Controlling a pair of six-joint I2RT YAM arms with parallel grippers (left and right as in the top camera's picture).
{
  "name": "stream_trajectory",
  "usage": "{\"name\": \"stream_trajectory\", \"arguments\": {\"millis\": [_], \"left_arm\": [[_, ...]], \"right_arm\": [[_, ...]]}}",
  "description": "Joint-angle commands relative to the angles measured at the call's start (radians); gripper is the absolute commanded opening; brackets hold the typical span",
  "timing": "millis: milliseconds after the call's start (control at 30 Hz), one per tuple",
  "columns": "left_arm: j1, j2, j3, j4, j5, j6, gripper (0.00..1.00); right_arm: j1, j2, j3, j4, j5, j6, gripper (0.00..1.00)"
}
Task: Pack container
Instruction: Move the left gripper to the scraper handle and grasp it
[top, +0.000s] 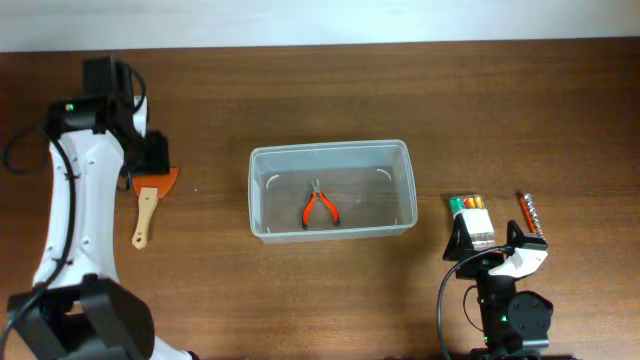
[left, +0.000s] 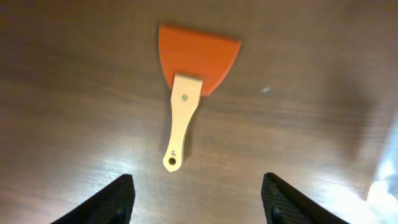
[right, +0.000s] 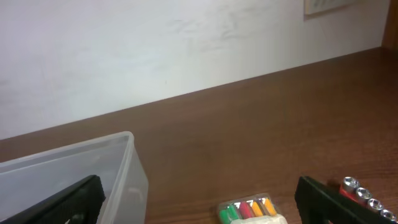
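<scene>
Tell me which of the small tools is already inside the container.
The red-handled pliers: they lie in the container, while the orange scraper, marker pack and bit strip sit outside it.

Brown table (top: 300, 300) with orange-bladed scraper (left: 189, 81), red-handled pliers (top: 320, 209), pack of coloured markers (top: 472, 208) and red socket rail (top: 530, 212).

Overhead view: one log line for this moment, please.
clear plastic rectangular container: holds red-handled pliers | left gripper: open over orange wooden-handled scraper | right gripper: open, empty

No readable txt, labels or nos. anywhere — nothing legible.
</scene>
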Motion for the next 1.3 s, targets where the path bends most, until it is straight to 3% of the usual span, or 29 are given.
{"name": "stream_trajectory", "arguments": {"millis": [0,133,300,367,700,1267], "left_arm": [[0.056,0.002,-0.122,0.053,-0.008,0.052,0.68],[0.133,0.002,-0.244,0.128,-0.003,0.056,0.72],[0.202,0.002,-0.338,0.191,0.062,0.166,0.72],[0.209,0.003,-0.360,0.222,0.080,0.196,0.76],[0.208,0.011,-0.431,0.391,0.147,0.323,0.78],[0.208,0.221,-0.431,0.496,0.129,0.336,0.73]], "right_arm": [[-0.003,-0.006,-0.006,-0.005,0.005,-0.001,0.99],[-0.003,-0.006,-0.006,-0.005,0.005,-0.001,0.99],[-0.003,-0.006,-0.006,-0.005,0.005,-0.001,0.99],[-0.003,-0.006,-0.006,-0.005,0.005,-0.001,0.99],[-0.003,-0.006,-0.006,-0.005,0.005,-0.001,0.99],[-0.003,-0.006,-0.006,-0.005,0.005,-0.001,0.99]]}}
